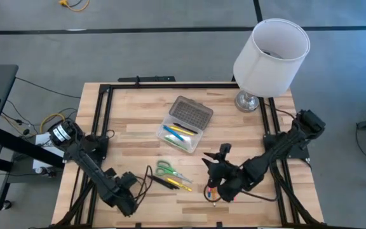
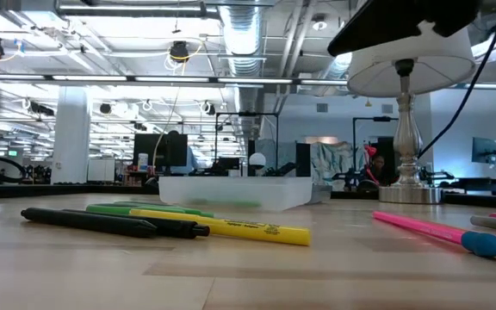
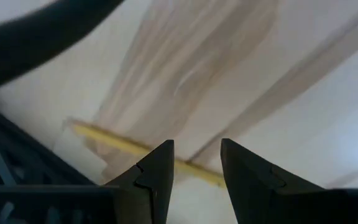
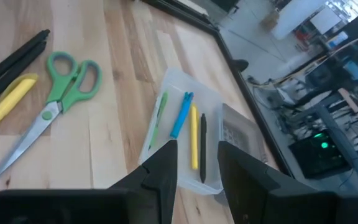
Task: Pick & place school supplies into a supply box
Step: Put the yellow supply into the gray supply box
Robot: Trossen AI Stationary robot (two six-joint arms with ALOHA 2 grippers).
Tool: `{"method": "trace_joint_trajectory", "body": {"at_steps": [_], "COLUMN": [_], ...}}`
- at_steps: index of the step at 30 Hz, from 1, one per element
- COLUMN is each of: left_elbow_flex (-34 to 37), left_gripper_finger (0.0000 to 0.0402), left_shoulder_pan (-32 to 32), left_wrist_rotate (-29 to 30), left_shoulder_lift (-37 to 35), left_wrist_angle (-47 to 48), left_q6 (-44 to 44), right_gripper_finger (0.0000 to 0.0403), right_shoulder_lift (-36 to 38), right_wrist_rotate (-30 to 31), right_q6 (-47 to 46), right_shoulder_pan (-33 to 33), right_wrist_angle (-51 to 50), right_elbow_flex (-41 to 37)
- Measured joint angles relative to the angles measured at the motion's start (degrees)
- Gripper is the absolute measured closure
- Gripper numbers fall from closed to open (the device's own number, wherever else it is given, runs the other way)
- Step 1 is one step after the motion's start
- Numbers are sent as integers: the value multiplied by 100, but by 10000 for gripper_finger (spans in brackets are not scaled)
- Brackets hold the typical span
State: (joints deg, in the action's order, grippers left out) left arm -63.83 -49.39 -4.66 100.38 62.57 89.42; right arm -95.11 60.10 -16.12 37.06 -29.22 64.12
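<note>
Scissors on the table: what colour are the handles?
Green; the scissors show best in the right wrist view.

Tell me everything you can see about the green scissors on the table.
The scissors are small, with bright green plastic loop handles and plain silver metal blades. They lie flat on the wooden table, blades closed or nearly so. In the high view the handles point left and the tips right and slightly toward the table's front edge. They sit between the supply box and a black pen beside a yellow marker, close to these; whether they touch is unclear. No gripper touches them.
</note>
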Motion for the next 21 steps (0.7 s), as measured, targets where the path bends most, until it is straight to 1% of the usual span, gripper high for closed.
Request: {"method": "trace_joint_trajectory", "body": {"at_steps": [6, 12, 17, 21], "left_elbow_flex": [-2, -2, -2, 25], "left_gripper_finger": [274, 274, 274, 274], "left_shoulder_pan": [-557, -1062, -1293, -1328], "left_wrist_rotate": [-51, -101, 212, 521], "left_shoulder_lift": [0, 0, 0, 0], "left_wrist_angle": [-9, -9, -178, -262], "left_q6": [850, 1369, 1582, 1448], "right_gripper_finger": [292, 292, 292, 292], "right_shoulder_lift": [0, 0, 0, 0], "right_wrist_rotate": [6, 5, 4, -13], "right_q6": [-4, -43, -48, -50], "right_shoulder_pan": [-10, -126, -166, -162], "right_wrist_angle": [-15, -19, -19, -19], "right_elbow_flex": [0, 0, 0, 0]}}
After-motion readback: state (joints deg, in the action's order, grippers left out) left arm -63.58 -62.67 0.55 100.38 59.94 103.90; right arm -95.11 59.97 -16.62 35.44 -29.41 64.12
